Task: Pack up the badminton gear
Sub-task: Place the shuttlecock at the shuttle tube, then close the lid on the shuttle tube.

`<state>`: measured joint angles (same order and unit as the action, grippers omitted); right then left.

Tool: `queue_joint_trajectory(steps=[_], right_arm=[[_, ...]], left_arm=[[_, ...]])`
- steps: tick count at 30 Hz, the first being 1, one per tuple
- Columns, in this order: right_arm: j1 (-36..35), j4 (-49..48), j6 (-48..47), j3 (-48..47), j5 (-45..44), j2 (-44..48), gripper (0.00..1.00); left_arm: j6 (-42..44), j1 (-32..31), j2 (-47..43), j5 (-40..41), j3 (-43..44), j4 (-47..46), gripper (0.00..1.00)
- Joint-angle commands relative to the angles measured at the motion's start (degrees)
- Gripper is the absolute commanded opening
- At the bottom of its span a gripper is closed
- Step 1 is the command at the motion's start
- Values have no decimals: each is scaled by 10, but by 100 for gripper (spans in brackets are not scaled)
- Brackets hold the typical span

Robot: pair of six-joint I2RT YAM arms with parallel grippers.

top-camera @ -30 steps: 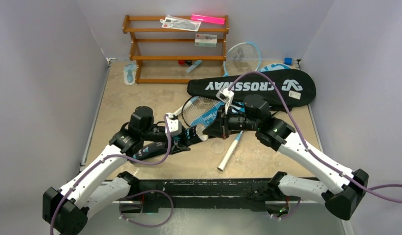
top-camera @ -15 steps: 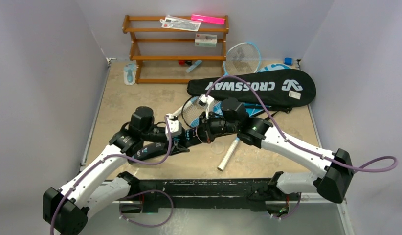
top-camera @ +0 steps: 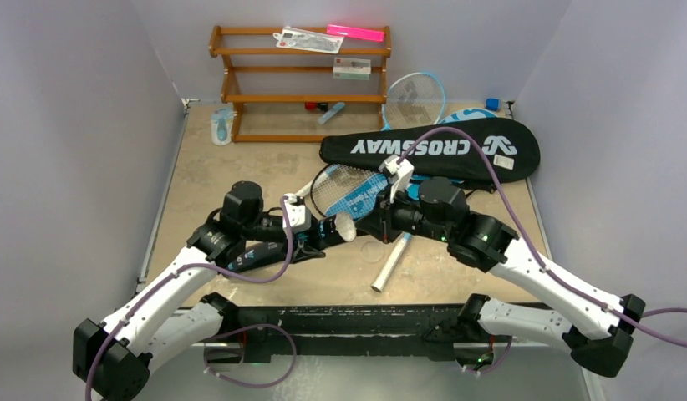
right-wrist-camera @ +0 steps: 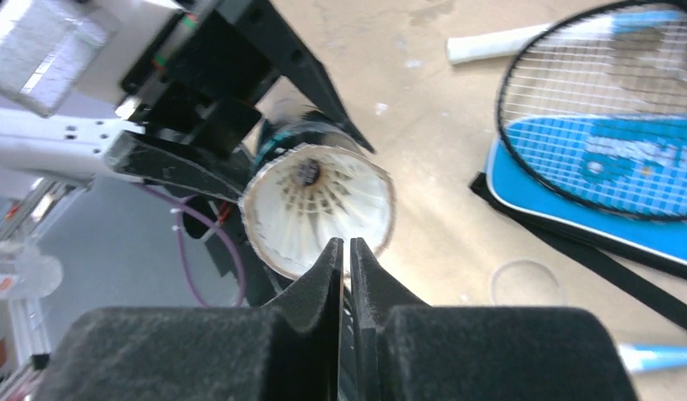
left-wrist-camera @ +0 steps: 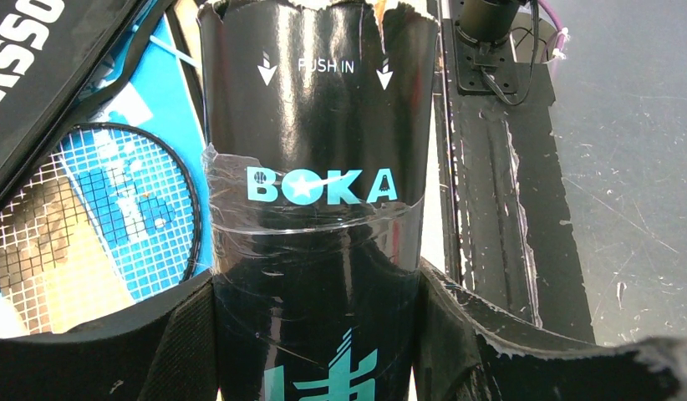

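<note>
Top external view: both arms bend inward over the middle of the table (top-camera: 206, 167), so that their wrists face each other. The left arm rises from its base at the near left, folds at the elbow and points its wrist to the right. The left claw (left-wrist-camera: 317, 326) is clenched on a black tube (left-wrist-camera: 315, 167), one finger pressed against each side. The tube slants up above the table, its open mouth toward the right arm. The right arm runs from the near right toward the centre, with its wrist turned left. A white shuttlecock (right-wrist-camera: 319, 209) sits in the tube's mouth with its feather skirt outward. The right claw (right-wrist-camera: 345, 249) has its fingers drawn almost together, only a thin slit between them, with the tips at the skirt's rim; whether they pinch the rim cannot be told. A black-framed racket (top-camera: 344, 188) lies on a blue cover (right-wrist-camera: 557, 225) just behind the claws, and a black cover (top-camera: 457, 149) lies farther back.
</note>
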<state>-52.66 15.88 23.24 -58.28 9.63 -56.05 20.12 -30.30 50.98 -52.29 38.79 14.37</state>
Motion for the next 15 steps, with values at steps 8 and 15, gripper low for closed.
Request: queue_joint_trajectory(steps=[8,15], right_arm=[[-1,132,66,41,-160,35,56],[-1,95,93,138,-176,-23,60]], left_arm=[[10,0,-2,26,22,-20,48],[-4,11,-13,140,25,-15,48]])
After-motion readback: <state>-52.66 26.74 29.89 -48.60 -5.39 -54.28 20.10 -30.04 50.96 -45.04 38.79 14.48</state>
